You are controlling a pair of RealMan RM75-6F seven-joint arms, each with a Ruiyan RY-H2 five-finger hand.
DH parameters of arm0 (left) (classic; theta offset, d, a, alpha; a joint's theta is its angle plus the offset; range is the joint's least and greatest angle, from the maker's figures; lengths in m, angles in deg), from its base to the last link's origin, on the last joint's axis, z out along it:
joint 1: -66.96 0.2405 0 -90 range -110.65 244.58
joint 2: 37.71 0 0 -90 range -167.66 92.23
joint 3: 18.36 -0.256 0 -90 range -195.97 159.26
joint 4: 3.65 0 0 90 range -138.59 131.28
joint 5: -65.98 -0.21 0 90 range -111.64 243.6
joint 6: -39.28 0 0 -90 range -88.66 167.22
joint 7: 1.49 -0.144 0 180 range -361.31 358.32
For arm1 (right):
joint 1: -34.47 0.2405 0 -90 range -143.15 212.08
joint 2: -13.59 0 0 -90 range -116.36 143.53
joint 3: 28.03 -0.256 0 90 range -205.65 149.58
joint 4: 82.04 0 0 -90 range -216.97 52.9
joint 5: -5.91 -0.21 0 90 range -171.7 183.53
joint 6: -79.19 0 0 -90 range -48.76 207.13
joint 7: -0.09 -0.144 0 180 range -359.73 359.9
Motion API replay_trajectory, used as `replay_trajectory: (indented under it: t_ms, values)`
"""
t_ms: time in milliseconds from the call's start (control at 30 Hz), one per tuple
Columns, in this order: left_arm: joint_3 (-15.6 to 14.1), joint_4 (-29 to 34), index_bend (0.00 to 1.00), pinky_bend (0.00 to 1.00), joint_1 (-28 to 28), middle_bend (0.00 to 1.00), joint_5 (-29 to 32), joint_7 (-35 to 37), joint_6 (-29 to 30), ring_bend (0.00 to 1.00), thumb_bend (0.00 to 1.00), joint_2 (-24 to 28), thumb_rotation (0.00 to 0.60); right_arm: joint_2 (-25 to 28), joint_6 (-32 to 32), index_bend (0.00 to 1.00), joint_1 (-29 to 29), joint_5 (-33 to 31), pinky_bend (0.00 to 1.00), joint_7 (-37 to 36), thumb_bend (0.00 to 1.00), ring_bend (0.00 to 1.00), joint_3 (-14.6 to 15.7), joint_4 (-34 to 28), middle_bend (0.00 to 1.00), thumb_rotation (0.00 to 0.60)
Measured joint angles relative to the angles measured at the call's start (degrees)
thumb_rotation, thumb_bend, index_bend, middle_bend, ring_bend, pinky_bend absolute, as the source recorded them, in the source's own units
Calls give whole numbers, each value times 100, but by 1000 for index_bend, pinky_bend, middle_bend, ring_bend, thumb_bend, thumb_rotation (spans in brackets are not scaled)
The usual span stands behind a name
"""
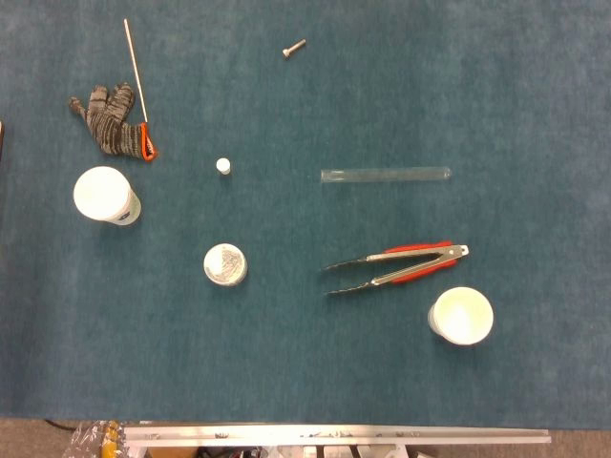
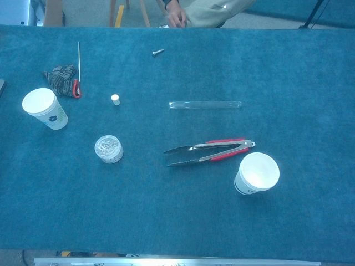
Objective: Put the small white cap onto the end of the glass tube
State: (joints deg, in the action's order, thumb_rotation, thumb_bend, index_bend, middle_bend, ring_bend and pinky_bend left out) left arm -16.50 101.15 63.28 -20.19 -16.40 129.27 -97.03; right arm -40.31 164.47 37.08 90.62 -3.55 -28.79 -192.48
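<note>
A small white cap [image 1: 223,166] [image 2: 115,99] stands alone on the blue cloth, left of centre. The clear glass tube [image 1: 386,176] [image 2: 206,104] lies flat to its right, running left to right, with its open end toward the cap and its rounded end at the right. A wide gap of cloth separates cap and tube. Neither of my hands shows in the head view or the chest view.
Red-handled tongs [image 1: 401,264] [image 2: 211,152] lie below the tube. Paper cups stand at left [image 1: 106,195] and lower right [image 1: 461,316]. A round clear container [image 1: 225,264], a grey glove [image 1: 108,118], a thin rod and a bolt [image 1: 294,48] lie around.
</note>
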Motion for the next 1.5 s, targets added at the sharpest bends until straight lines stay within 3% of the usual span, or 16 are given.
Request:
replay_trajectory:
  t_ms: [400, 667, 1167, 1500]
  values:
    - [14, 14, 223, 0, -15, 70, -98, 60, -53, 0, 296, 62, 600, -7, -51, 367, -6, 152, 254, -139, 296, 82, -4, -51, 181, 600]
    - [19, 176, 230, 0, -260, 72, -243, 304, -462, 0, 297, 213, 600, -52, -310, 367, 178, 212, 254, -205, 296, 82, -64, -106, 181, 600]
    - [295, 650, 260, 0, -1332, 81, 23, 368, -2012, 0, 297, 355, 600, -46, -797, 367, 646, 32, 254, -445, 296, 83, -386, -76, 181, 600]
    - [677, 601, 293, 0, -2357, 86, 1059, -10, -3203, 0, 324, -39, 600, -14, -877, 367, 736, -20, 254, -533, 296, 82, -431, -104, 181, 600]
